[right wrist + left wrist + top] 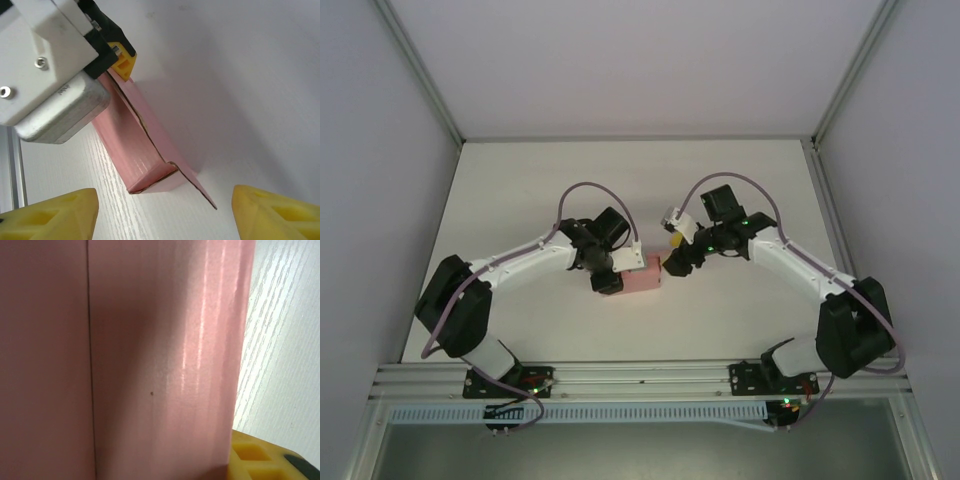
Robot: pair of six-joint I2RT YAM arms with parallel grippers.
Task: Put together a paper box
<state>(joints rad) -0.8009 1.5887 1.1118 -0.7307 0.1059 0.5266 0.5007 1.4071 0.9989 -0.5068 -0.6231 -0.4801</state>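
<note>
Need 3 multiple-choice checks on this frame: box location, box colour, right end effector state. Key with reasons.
1. Where is the box?
A) middle of the table
B) far-left corner
C) on the front rail

2. Box colour?
A) blue
B) pink
C) green

3. Right end effector?
A) shut on the box
B) open, fingers either side of the box end
C) holding a pen

Key: 1A, it sits centrally, away from every edge. 2B, pink card in all views. 3B, the right wrist view shows yellow fingers apart, clear of the box.
</note>
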